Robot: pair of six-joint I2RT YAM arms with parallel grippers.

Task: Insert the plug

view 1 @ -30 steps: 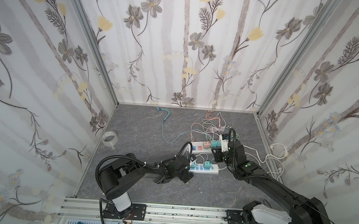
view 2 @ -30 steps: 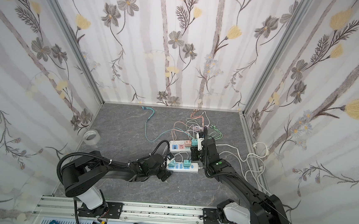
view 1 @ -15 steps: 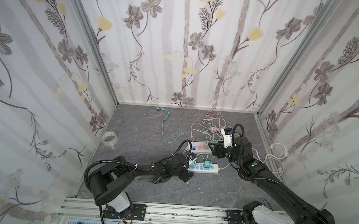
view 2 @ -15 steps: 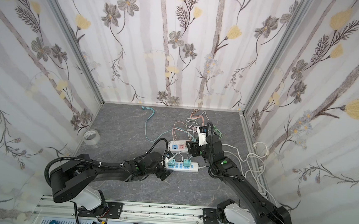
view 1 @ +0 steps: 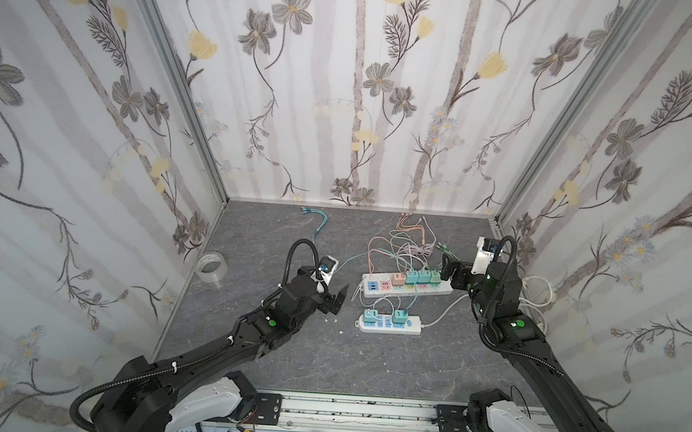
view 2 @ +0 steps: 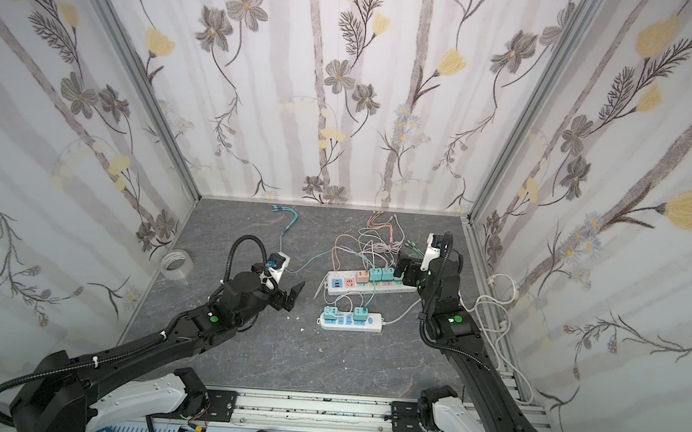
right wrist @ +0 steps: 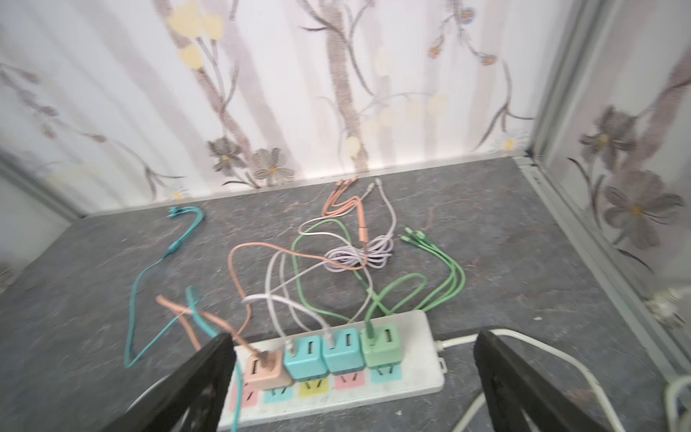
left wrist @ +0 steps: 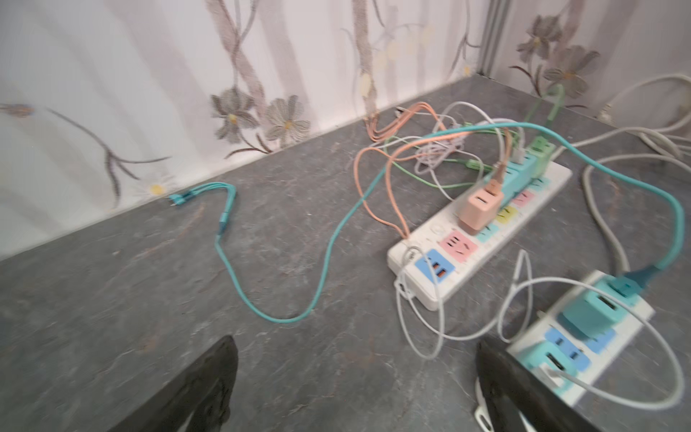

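White power strip (right wrist: 415, 361) partly hidden by spread right jaws, left jaws spread too, both empty, wrist views blurred

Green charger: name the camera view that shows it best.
Right wrist view: the green charger sits close and central, with its ports visible. The left wrist view shows it far off and small at the strip's far end. Both top views show only a tiny speck.

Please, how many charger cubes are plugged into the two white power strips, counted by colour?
Peach charger cubes: 1
Teal charger cubes: 4
Green charger cubes: 1
Total: 6
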